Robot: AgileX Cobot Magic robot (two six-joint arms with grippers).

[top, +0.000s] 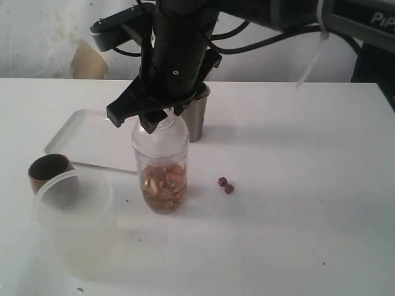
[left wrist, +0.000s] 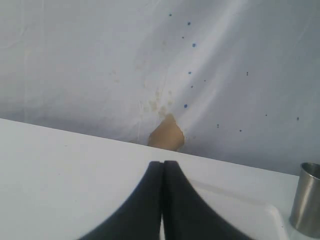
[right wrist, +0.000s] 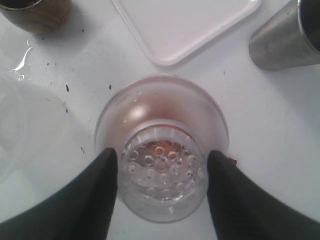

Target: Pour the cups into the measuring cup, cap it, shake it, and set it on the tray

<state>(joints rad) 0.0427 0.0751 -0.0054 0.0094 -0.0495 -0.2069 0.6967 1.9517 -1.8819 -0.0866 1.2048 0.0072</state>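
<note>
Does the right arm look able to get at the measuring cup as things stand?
Likely yes: the right claw sits atop the measuring cup, fingers seemingly gripping its lid from both sides; nothing intervenes, and the tumbler stands apart.

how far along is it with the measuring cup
Pouring looks done: the measuring cup holds brownish liquid and pieces, while the brown cup and steel tumbler stand aside. The domed lid is on it, with the right hand gripping the lid's top, so capping looks done or nearly. Shaking and setting it on the tray remain; it stands on the table.
</note>
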